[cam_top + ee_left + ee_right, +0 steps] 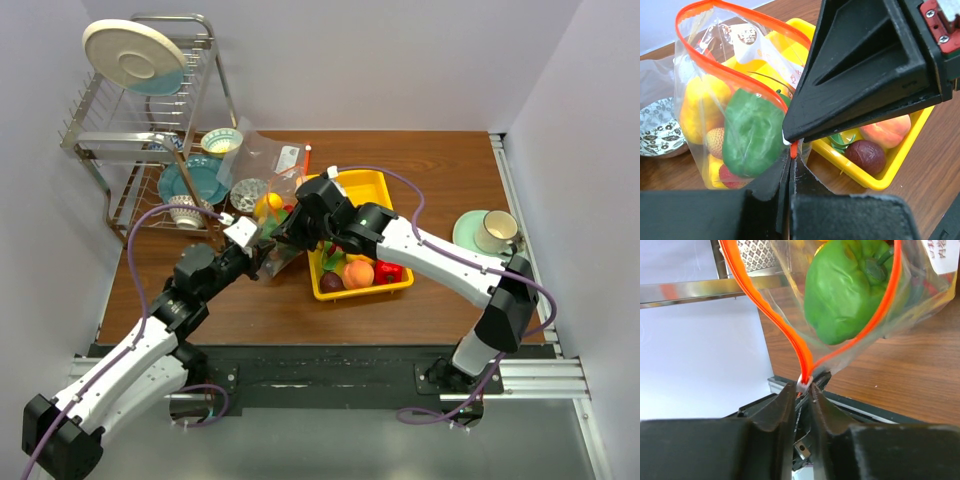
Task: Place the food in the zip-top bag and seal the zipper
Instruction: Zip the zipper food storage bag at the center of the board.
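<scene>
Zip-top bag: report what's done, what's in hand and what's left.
Done: the green toy pepper and yellow pieces sit inside the crinkled clear zip-top bag. In hand: the left gripper and right gripper pinch one end of its orange-red zipper strip, the mouth gaping. Left: run the seal; a peach and a purple fruit lie in the yellow plastic tray.

Dish rack (105, 140); cup (493, 230); yellow tray (362, 186)
</scene>
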